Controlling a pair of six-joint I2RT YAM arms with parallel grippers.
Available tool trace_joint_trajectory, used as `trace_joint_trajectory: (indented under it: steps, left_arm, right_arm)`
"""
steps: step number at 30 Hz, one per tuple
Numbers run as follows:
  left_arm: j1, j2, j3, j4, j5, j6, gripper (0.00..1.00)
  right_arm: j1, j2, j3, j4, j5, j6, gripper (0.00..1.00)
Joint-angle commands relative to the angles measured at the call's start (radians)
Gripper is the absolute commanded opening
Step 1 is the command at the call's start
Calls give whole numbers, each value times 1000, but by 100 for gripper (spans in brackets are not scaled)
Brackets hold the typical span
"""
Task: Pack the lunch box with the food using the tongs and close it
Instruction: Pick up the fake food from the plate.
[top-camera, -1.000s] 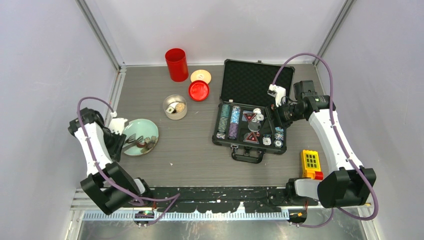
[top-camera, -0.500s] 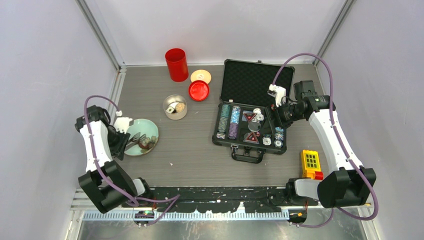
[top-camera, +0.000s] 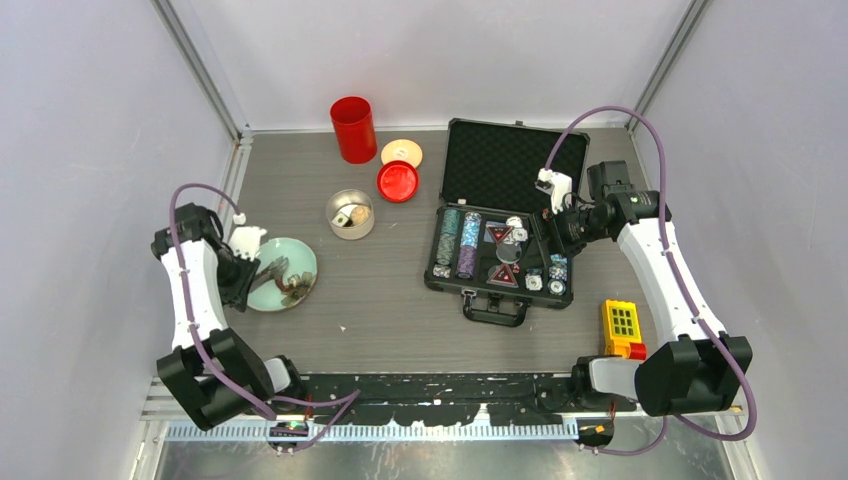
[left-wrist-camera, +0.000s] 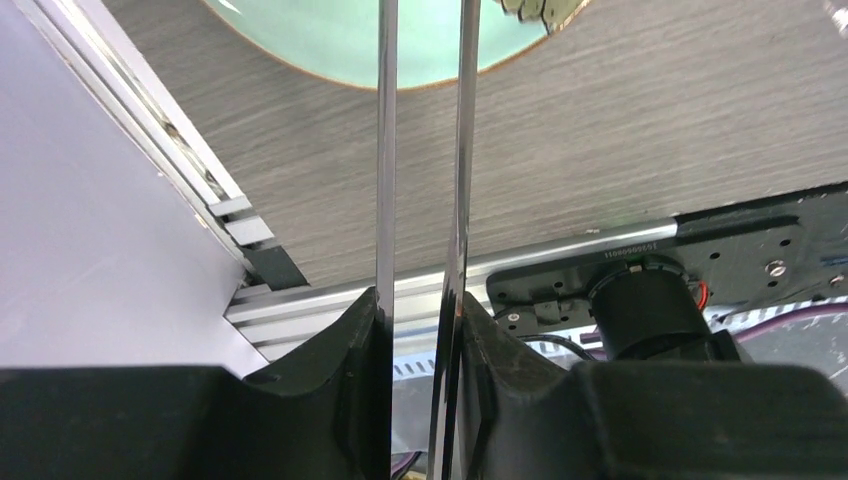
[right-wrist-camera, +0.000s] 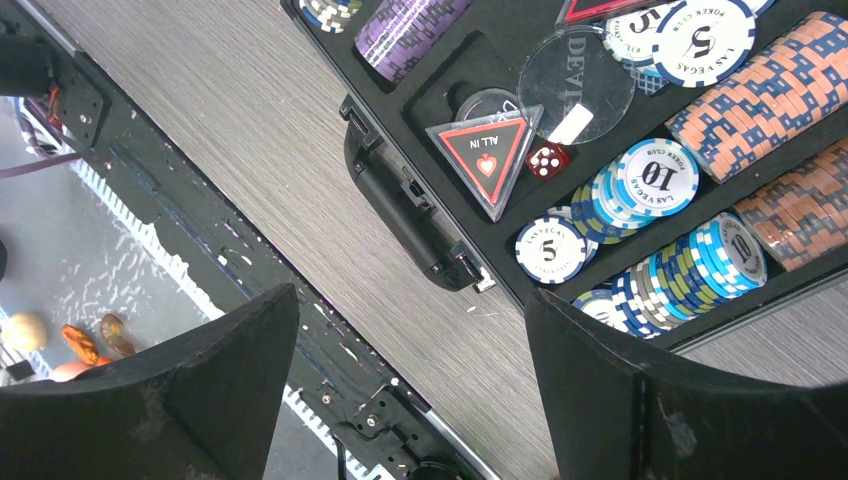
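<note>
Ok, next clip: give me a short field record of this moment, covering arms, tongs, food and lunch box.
left gripper: jaws clamped on the tongs, whose tips reach over the green plate
right gripper: jaws wide, holding nothing, above the open poker chip case
food: pieces on the plate, some in the lunch box
lunch box: open, on the table
lid: off, lying near the red cup
</note>
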Motion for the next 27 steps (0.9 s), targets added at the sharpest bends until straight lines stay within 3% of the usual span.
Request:
trace_joint_trajectory:
  steps: [1,10,18,27]
  left_arm:
    - [-2,23,101,-2,93,-59,17]
    - [-3,77,180,-19,159,-105,0]
    - [-10,133,322,-24,290,-191,0]
    - [-172,288,557,179,308,-481,0]
  right_arm:
    - [-3,-26,16,3,-11,5,88]
    - [-3,-36,11,1,2,4,88]
    - [-4,-23,16,5,-16,11,88]
    - [-4,-10,20,19,-14,22,88]
